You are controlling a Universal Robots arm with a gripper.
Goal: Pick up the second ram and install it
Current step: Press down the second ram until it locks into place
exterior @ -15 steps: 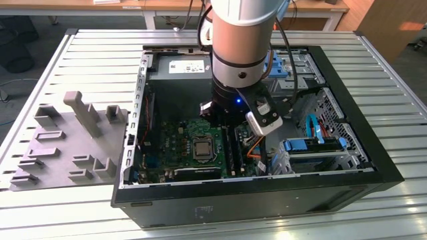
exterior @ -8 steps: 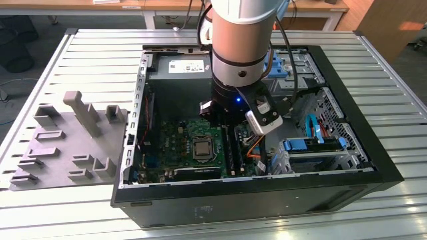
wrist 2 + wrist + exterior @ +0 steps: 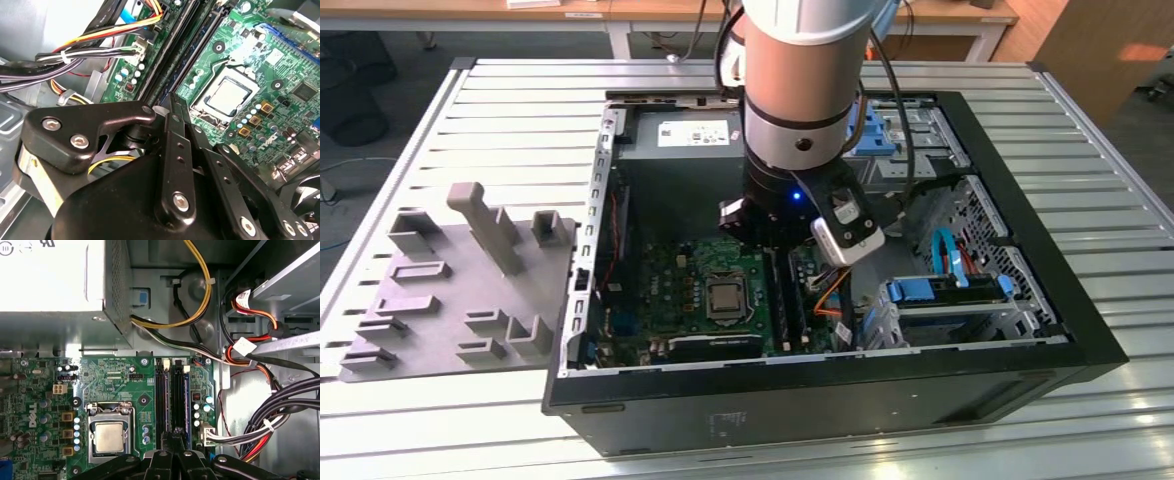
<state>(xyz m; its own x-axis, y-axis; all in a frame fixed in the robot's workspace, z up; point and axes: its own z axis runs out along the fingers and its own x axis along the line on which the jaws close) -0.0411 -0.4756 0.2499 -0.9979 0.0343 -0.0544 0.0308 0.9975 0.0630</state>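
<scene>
Inside open PC case point(image 3: 1067, 330), lying on slatted metal table point(image 3: 520, 100), arm point(image 3: 801, 80) reaches straight down over the green board point(image 3: 707, 265). Gripper point(image 3: 175, 432) sits directly over the black slots point(image 3: 163, 395); second wrist view has its tips point(image 3: 176, 102) right at the slot strips, just beside the CPU point(image 3: 227, 97). Fingers point(image 3: 172, 130) stand nearly together, narrow gap only; whether anything is pinched betw. them cannot be told. Ram point(image 3: 186, 395): a slim blue edge runs along the slot nearest the small capacitors, upright and in line w/ the slot; reads as the stick seen edge-on, ID not certain, and seating depth not visible. In first wrist view, CPU point(image 3: 109, 436) lies on the far side of the slots from the blue edge. Cable bundles point(image 3: 285, 405), black, red and yellow, hang beside the board on the drive-bay side, apart from the gripper. Grey moulded tray point(image 3: 454, 290) rests on table at the exterior view's left, touching or just beside the case wall; its pockets hold no visible parts.
</scene>
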